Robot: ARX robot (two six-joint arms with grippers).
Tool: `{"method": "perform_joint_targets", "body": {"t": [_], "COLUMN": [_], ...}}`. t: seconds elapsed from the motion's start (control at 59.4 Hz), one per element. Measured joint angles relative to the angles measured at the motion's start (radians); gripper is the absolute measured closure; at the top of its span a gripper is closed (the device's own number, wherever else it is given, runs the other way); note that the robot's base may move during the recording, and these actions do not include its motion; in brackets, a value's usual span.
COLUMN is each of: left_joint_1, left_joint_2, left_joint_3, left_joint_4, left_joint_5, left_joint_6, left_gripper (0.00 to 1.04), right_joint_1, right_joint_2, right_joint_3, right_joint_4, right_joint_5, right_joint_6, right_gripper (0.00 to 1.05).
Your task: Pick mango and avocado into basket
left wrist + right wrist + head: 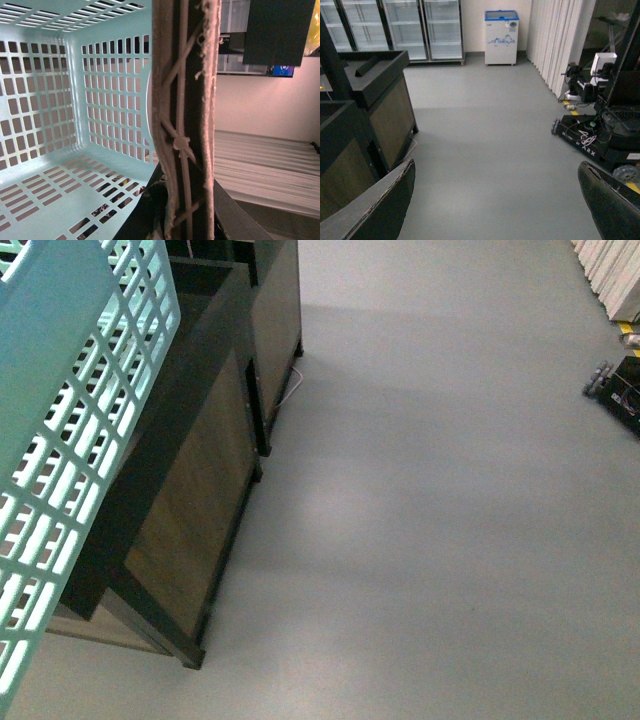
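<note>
The light turquoise basket [70,420] hangs at the left edge of the front view, tilted, its slotted wall facing me. In the left wrist view its inside [55,125] is empty and its brown handles with a white tie [181,142] run between the jaws. My left gripper [185,220] is shut on those handles and holds the basket up. My right gripper [495,200] is open and empty, its fingers [375,210] wide apart above bare floor. No mango or avocado is in view.
A dark wooden display stand [200,480] stands at the left, also in the right wrist view [375,105]. Grey floor [430,520] spreads to the right. Another robot base [600,135], glass fridges [395,27] and a small freezer [501,37] stand further off.
</note>
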Motion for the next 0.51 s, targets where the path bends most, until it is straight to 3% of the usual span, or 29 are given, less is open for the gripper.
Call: {"method": "perform_joint_targets", "body": {"t": [0.505], "left_joint_1": [0.000], "left_joint_2": [0.000], "left_joint_3": [0.001], "left_joint_4": [0.000], "left_joint_5": [-0.002], "left_joint_6": [0.002], "left_gripper": [0.97], "right_joint_1": [0.000], "right_joint_2": [-0.001], "right_joint_3": [0.000], "right_joint_4": [-0.001], "right_joint_5": [0.000], "right_joint_6": [0.000], "right_gripper": [0.09]}}
